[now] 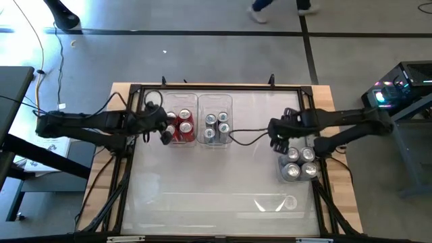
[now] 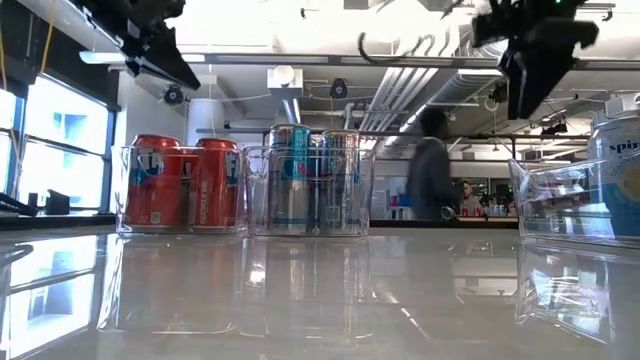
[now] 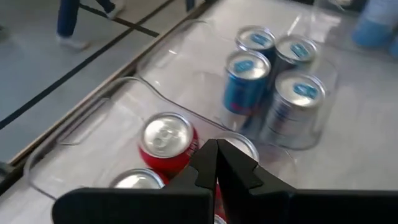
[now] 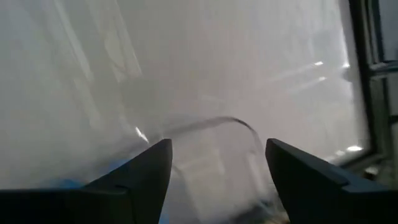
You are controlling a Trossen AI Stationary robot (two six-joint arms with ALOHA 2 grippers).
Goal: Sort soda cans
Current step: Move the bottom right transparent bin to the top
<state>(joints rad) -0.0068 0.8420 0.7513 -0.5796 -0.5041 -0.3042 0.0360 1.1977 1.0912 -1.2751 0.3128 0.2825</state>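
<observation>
Red cans (image 1: 183, 126) stand upright in a clear bin (image 1: 177, 140) at the far left; they also show in the left wrist view (image 3: 166, 140) and the low view (image 2: 180, 185). Blue-and-silver cans (image 1: 216, 125) stand in the clear bin beside it (image 3: 273, 81) (image 2: 310, 180). Silver cans (image 1: 300, 163) stand in a clear bin at the right. My left gripper (image 3: 216, 163) (image 1: 164, 132) is shut and empty, above the red cans' bin. My right gripper (image 4: 217, 165) (image 1: 279, 140) is open and empty, above the far left corner of the right bin.
The three clear bins stand on a glossy white table top inside a dark frame (image 1: 135, 91). A cable (image 1: 250, 131) runs from the middle bin's side to the right arm. A small clear item (image 1: 287, 202) lies near the front right. People move in the room beyond the table (image 2: 432, 165).
</observation>
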